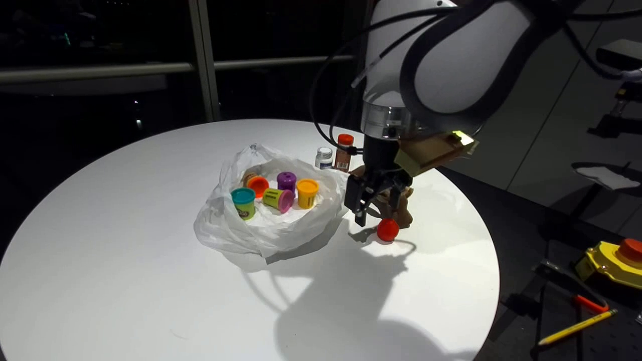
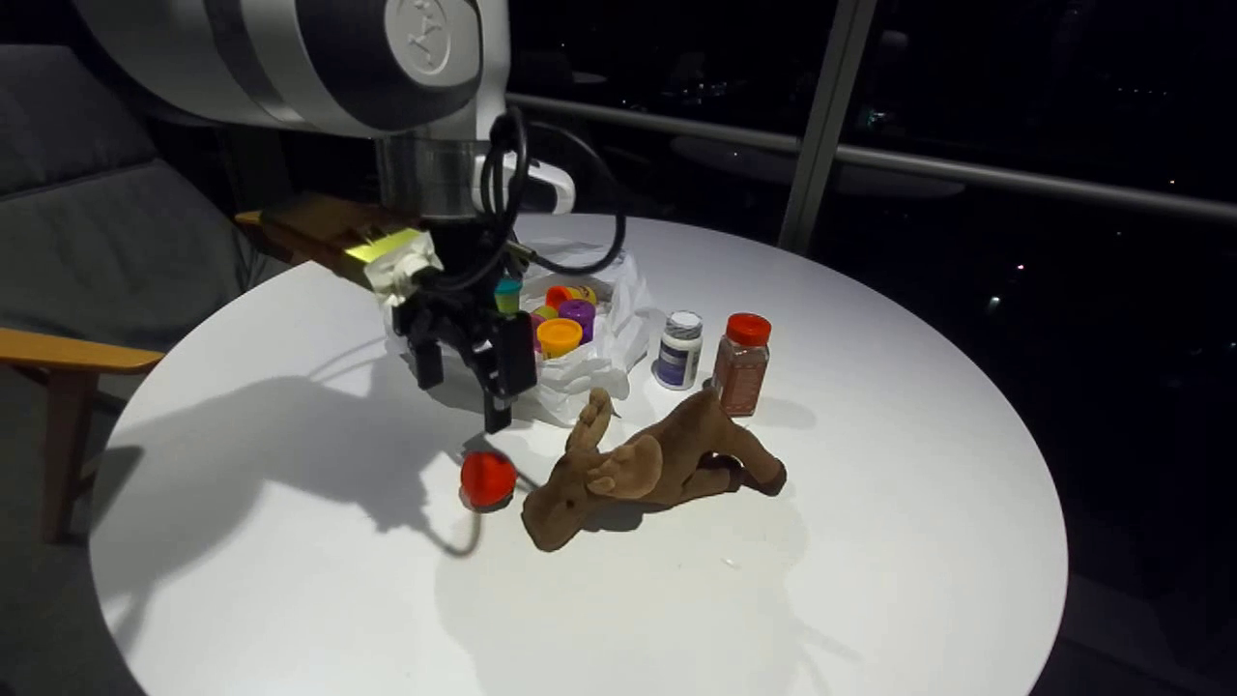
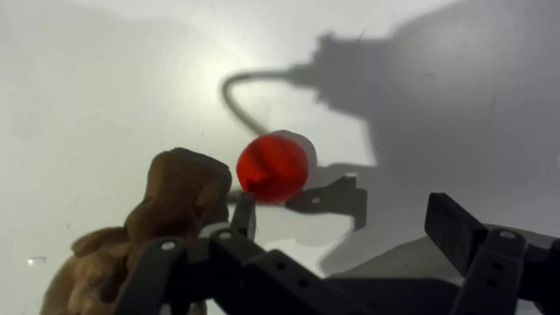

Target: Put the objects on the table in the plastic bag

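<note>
1. White and wrinkled, the plastic bag (image 1: pixel 281 238) lies mouth up on your round table (image 1: pixel 110 240) in an exterior view.
2. Inside the bag you see the teal-lidded tub (image 1: pixel 244 204) and the yellow tub (image 1: pixel 307 194) roughly upright, the pink-lidded tub (image 1: pixel 277 199) on its side, the orange-lidded tub (image 1: pixel 258 187) tipped with its lid facing outward, and the purple container (image 1: pixel 286 181) just behind the pink-lidded tub.
3. Your gripper (image 1: pixel 377 210) points down beside the bag, its jaws well apart, and close below it the red round object (image 1: pixel 387 230) sits on the table.
4. In an exterior view, you find the brown antlered toy (image 2: pixel 672 454) lying on the table outside the bag, its head near the red round object.
5. Behind the toy, the white bottle (image 2: pixel 678 350) stands upright between the bag and the red-capped shaker (image 2: pixel 742 372); whether the shaker touches the toy, you cannot tell.
6. From this angle your gripper hides part of the bag; its jaws stand apart and clear above the red round object. A grey chair (image 2: pixel 77 184) stands past the table's edge.
7. In the wrist view, your dark fingertips (image 3: pixel 453 229) face each other across a wide gap, and one of them lines up with the edge of the red round object.
8. Beside that fingertip you see part of the brown antlered toy.
</note>
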You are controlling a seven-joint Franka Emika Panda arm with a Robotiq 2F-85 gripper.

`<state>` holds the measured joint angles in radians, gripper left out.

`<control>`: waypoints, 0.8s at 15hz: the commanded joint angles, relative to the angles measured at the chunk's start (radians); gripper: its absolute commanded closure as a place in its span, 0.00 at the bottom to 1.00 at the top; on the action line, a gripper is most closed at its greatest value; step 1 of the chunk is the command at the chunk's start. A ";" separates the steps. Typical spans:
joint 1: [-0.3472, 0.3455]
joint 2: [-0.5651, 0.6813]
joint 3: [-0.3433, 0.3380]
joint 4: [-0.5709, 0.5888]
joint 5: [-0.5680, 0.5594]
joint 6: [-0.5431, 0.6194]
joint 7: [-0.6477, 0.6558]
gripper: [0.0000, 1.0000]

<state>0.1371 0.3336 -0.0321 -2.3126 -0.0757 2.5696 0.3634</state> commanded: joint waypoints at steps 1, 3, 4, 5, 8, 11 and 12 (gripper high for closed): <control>-0.057 -0.021 0.019 -0.065 0.097 0.038 -0.050 0.00; -0.072 -0.016 0.022 -0.070 0.133 0.036 -0.065 0.00; -0.077 -0.014 0.025 -0.069 0.148 0.035 -0.071 0.00; -0.077 -0.011 0.024 -0.065 0.155 0.035 -0.072 0.00; -0.069 0.006 0.011 -0.047 0.147 0.036 -0.056 0.00; -0.075 0.024 0.012 -0.032 0.153 0.027 -0.062 0.00; -0.076 0.029 0.011 -0.028 0.153 0.025 -0.062 0.00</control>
<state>0.0717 0.3423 -0.0257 -2.3623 0.0523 2.5829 0.3168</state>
